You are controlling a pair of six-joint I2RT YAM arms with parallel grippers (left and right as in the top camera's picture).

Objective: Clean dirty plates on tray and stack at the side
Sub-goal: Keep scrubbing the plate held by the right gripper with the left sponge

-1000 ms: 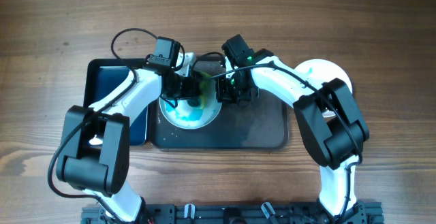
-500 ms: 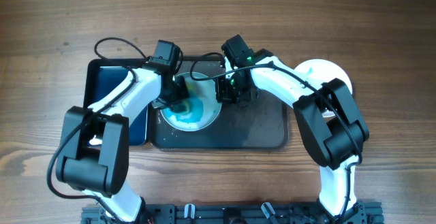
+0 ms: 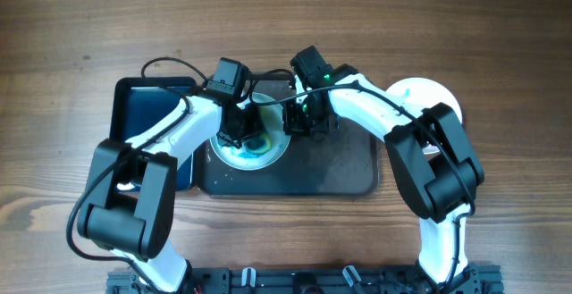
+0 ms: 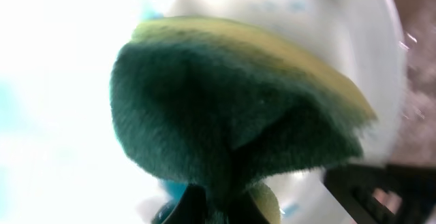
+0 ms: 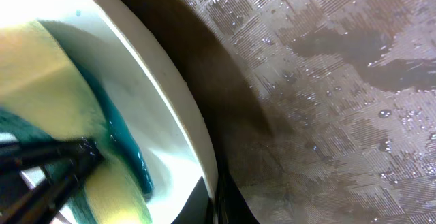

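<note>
On wood table [image 3: 447, 26] — wet tray [image 3: 344, 164] | left gripper [image 3: 243, 138] clamps sponge [image 4: 231, 115] on plate [image 3: 270, 155] | right gripper [image 3: 300, 126] holds plate rim

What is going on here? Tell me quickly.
The robot is washing a plate. The left gripper holds a green and yellow sponge pressed onto a teal-smeared plate lying on the dark tray. The right gripper grips that plate's rim, apparently steadying it. The tray's bare part looks wet. A white plate sits on the table to the right, off the tray, partly under the right arm.
</note>
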